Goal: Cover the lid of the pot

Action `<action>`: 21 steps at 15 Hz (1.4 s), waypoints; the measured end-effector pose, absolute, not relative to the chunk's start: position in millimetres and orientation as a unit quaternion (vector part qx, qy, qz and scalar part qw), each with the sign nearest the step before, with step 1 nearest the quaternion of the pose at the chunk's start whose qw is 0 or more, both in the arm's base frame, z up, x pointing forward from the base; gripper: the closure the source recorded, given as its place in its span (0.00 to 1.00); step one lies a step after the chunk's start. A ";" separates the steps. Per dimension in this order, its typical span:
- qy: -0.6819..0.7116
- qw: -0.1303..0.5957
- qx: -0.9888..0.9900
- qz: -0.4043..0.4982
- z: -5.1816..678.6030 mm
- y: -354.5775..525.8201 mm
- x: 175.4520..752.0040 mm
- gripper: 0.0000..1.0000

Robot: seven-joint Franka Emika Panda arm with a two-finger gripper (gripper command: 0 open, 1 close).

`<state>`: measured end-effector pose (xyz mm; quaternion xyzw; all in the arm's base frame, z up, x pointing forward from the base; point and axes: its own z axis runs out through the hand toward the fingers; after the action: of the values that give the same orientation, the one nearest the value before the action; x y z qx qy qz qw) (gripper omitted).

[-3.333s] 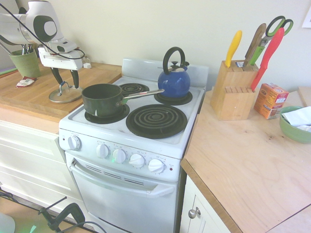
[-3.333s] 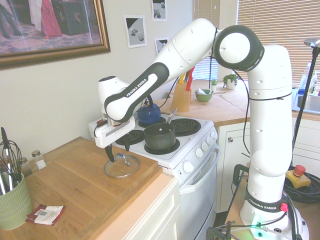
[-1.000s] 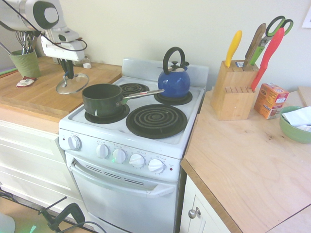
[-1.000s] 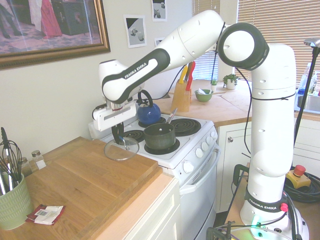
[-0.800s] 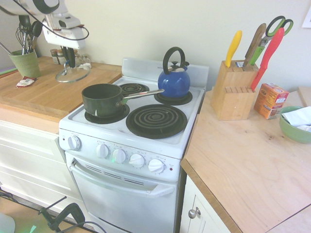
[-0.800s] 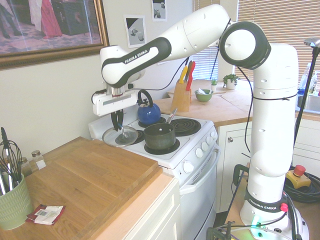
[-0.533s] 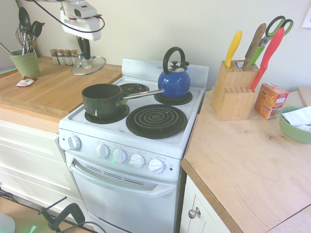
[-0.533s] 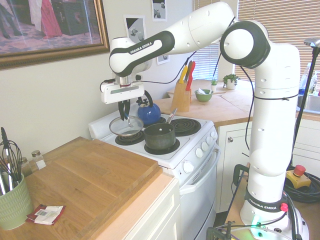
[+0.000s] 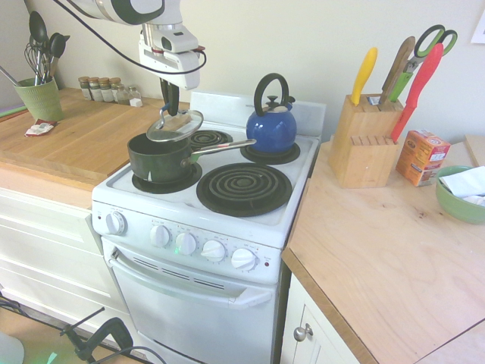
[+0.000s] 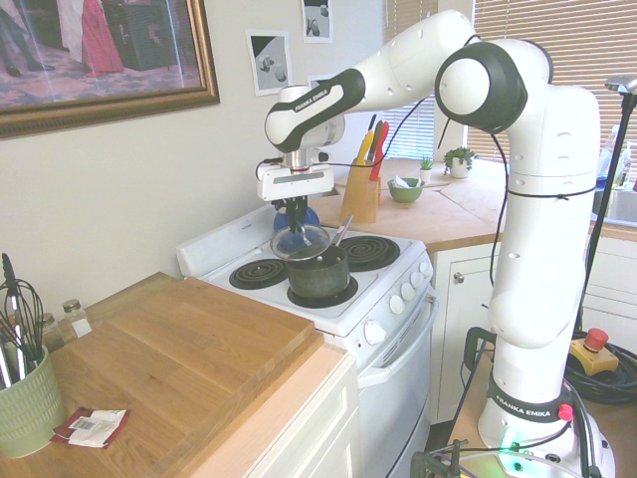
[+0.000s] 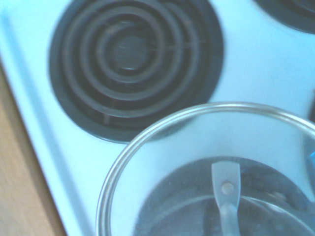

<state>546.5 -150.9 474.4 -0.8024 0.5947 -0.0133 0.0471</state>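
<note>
Gripper (image 9: 170,107) pointing straight down, fingers clamped on the loop handle of the glass lid (image 9: 175,125). The lid hangs tilted in the air, just above the dark green saucepan (image 9: 159,155) and a touch toward its far edge, not seated. The saucepan sits on the near-left burner of the white stove (image 9: 227,208), silver handle reaching right. Behind it, the blue kettle (image 9: 271,127) occupies the far-right burner.

We see a blue kettle (image 9: 271,125) on the stove's (image 9: 227,220) back burner and a knife block (image 9: 364,140) at the worktop's (image 9: 379,250) back edge.
</note>
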 end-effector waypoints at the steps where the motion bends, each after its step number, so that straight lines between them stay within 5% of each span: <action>1: 0.595 0.048 -0.802 -0.014 472.5 -152.6 542.5 1.00; 21: 0.575 0.039 -0.817 -0.016 458.6 -128.9 506.5 1.00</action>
<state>506.5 -128.9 458.6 -0.8169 0.5753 -0.0157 0.0389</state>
